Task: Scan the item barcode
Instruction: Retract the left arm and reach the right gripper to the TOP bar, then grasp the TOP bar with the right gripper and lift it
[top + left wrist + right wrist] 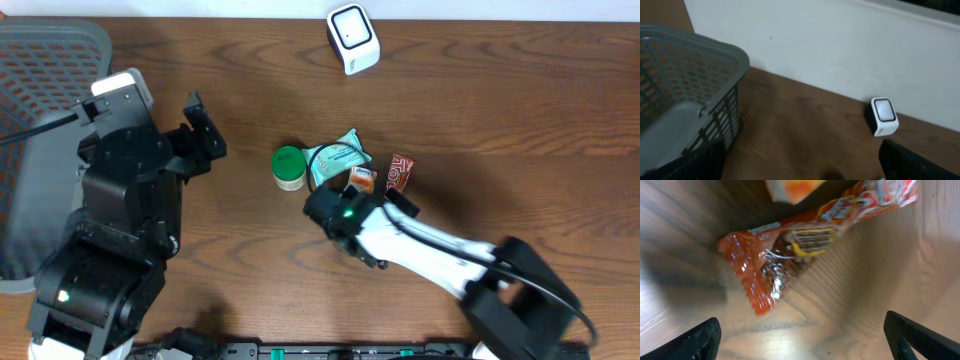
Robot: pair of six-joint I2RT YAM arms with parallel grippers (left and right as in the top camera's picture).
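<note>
The right gripper (pixel 801 327) is hanging over the middle of the table (pixel 520 110) with its jaws spread wide and nothing between them; its two black fingers (pixel 695 341) are showing only at the lower corners of the wrist view. Directly below it, a red snack packet (pixel 790 250) is lying flat on the wood (crinkled foil, print too blurred to read), with its lower corner reaching towards the open jaws and touching neither finger. From above, this packet (pixel 400 172) is sitting at the right end of a small cluster near the table's centre: a small orange packet (pixel 362 180) just beside it, a teal wipes pack (pixel 340 157) next, and a green-lidded jar (pixel 289 167) on the left.

The white barcode scanner (pixel 352 38) is standing near the far edge, well apart from the cluster. The left gripper (pixel 802 150) is hovering towards the left side, jaws likewise fully apart and empty, looking out at the scanner and at the grey mesh basket (pixel 50 60) (which is occupying the far left corner).
</note>
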